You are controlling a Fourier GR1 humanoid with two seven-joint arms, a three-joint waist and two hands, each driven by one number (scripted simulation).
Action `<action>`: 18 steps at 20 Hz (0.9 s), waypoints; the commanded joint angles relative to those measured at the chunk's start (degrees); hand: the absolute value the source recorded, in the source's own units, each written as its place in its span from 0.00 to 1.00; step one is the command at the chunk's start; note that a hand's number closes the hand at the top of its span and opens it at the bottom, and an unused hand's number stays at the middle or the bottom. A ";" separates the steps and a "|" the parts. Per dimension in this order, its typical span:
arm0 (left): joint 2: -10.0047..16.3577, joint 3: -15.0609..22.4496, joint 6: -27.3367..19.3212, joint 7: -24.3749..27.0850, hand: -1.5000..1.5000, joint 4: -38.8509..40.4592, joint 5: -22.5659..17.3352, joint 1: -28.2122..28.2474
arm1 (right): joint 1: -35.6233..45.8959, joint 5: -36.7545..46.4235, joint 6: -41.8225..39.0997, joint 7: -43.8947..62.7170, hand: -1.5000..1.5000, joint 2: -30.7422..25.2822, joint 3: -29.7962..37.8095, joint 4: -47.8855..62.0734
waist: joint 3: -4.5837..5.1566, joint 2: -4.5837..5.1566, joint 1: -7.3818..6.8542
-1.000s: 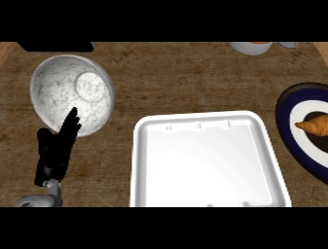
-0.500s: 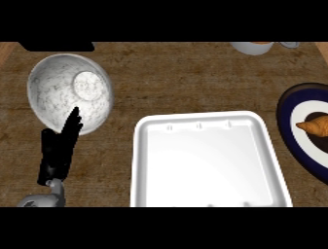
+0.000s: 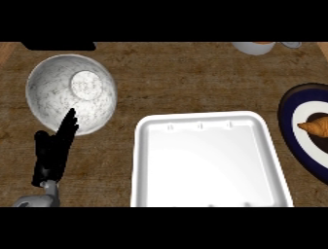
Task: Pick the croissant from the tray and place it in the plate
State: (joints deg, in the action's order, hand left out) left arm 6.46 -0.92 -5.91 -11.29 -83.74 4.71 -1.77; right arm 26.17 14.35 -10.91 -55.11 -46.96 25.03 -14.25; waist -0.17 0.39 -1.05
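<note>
The golden croissant (image 3: 325, 125) lies on the dark blue and white plate (image 3: 300, 141) at the right edge of the counter. The white tray (image 3: 206, 160) sits at centre front with nothing in it. My left hand (image 3: 53, 153) rests at the lower left, fingers straight and pointing up toward the marbled bowl, holding nothing. My right hand does not show.
A grey marbled bowl (image 3: 71, 92) stands at the left, just beyond my left fingertips. A white cup (image 3: 256, 47) shows at the far edge, top right. A black object (image 3: 59, 45) lies at the top left. Wooden borders frame the counter's sides.
</note>
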 commanded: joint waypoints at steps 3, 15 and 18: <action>-1.68 0.31 -1.51 0.08 0.50 2.81 1.03 -3.01 | -0.73 -0.39 -0.64 -5.35 0.00 -2.97 1.37 3.69 | -0.12 0.27 -0.24; -1.82 0.60 -0.62 -1.82 0.50 -0.93 0.14 -0.73 | -1.79 -4.11 1.22 -4.19 0.00 -4.42 5.44 5.44 | -0.20 0.22 -0.63; -0.03 -0.41 0.79 -2.34 0.50 0.69 -0.16 -3.08 | -2.45 -3.88 -1.38 -3.51 0.00 -7.12 5.34 5.52 | -0.23 0.34 -0.47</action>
State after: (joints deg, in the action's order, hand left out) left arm 4.99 -0.18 -6.44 -12.16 -83.34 5.48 -2.94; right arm 23.84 10.81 -9.68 -56.71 -52.15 29.81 -9.45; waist -0.37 0.64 -1.47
